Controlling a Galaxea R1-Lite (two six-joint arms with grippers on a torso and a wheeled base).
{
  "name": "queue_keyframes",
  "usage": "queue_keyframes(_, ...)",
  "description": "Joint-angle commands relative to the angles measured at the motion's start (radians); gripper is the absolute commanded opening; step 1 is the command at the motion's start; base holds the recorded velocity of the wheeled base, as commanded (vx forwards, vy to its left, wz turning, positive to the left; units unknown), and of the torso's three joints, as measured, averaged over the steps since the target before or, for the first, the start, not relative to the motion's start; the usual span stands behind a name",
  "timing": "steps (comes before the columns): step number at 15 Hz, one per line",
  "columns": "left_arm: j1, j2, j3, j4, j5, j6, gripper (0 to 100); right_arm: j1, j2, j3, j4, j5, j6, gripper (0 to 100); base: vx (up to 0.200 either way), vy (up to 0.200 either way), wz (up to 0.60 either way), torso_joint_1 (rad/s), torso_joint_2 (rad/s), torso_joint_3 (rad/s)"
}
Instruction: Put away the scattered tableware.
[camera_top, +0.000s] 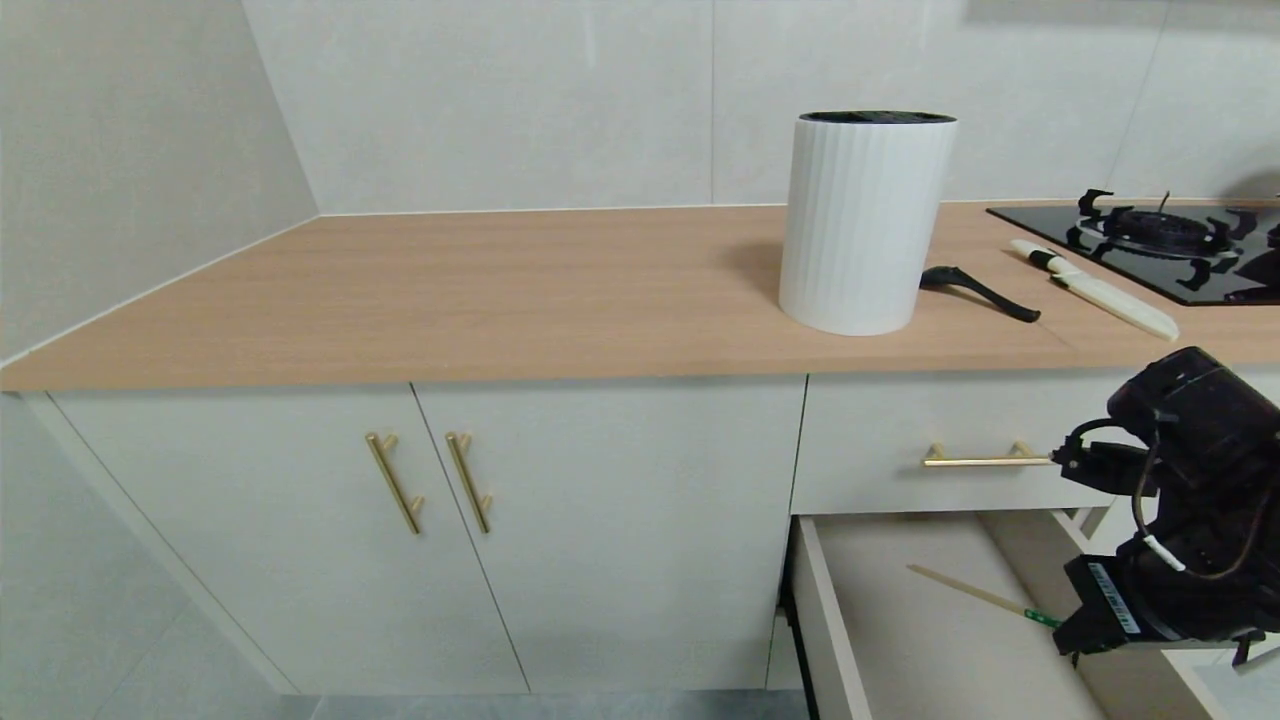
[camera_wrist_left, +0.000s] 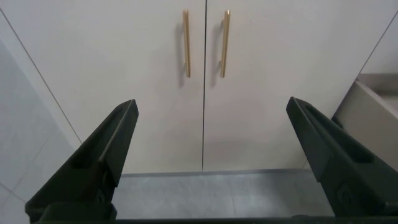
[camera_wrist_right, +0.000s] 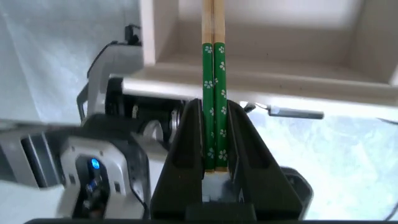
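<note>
Head view looks down on a wooden counter (camera_top: 500, 290) with an open drawer (camera_top: 920, 620) pulled out beneath its right part. Directly above the open drawer is a shut drawer front with a brass handle (camera_top: 985, 460). On the counter over the open drawer's left edge stands a white ribbed utensil holder (camera_top: 866, 225) with a dark top. A black-handled utensil (camera_top: 980, 290) lies on the counter above the open drawer, its head hidden behind the holder. A knife (camera_top: 1095, 290) with a pale blade lies farther right, and beyond it is the edge of a black gas hob (camera_top: 1160, 245). Left of the open drawer are two cupboard doors (camera_top: 430, 520) with upright brass handles.

A pair of chopsticks (camera_top: 975, 593) juts out over the open drawer's pale floor, and whether the tips touch it cannot be told. The right gripper (camera_top: 1065, 625), at the open drawer's right side, is pressed together on their green, flower-patterned ends. In the right wrist view the chopsticks (camera_wrist_right: 213, 93) lie side by side between that gripper's fingers (camera_wrist_right: 213, 106), pointing into the open drawer.

The left gripper (camera_wrist_left: 211, 109) has its fingers spread wide, with nothing between them. It faces the cupboard doors (camera_wrist_left: 205, 112) left of the open drawer, low above the floor.
</note>
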Motion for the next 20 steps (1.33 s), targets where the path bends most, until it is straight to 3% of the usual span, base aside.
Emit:
queue_keyframes(1,0.001,0.000,0.000,-0.002,0.000,-0.001,100,0.000,0.080,-0.002,-0.020,-0.007,0.001,0,0.000,0.000,0.00,-0.090,0.40,0.300)
queue_keyframes(8,0.001,0.000,0.000,-0.002,0.000,-0.001,100,0.005,0.224,-0.005,-0.198,-0.007,-0.009,0,0.000,0.000,0.00,-0.053,0.38,0.322)
queue_keyframes(11,0.001,0.000,0.000,-0.002,0.000,-0.001,100,0.005,0.313,0.001,-0.314,-0.027,-0.009,0,0.000,0.000,0.00,-0.003,0.06,0.041)
queue_keyframes(12,0.001,0.000,0.000,-0.002,0.000,-0.001,100,0.003,0.404,0.000,-0.426,-0.050,-0.006,0,0.000,0.000,0.00,0.000,0.00,0.000)
queue_keyframes(14,0.001,0.000,0.000,-0.002,0.000,-0.001,100,0.001,0.483,0.003,-0.526,-0.079,-0.003,0,0.000,0.000,0.00,0.000,0.00,0.000)
queue_keyframes(20,0.001,0.000,0.000,-0.002,0.000,-0.001,100,-0.012,0.577,0.032,-0.629,-0.104,-0.002,0,0.000,0.000,0.00,0.000,0.00,0.000)
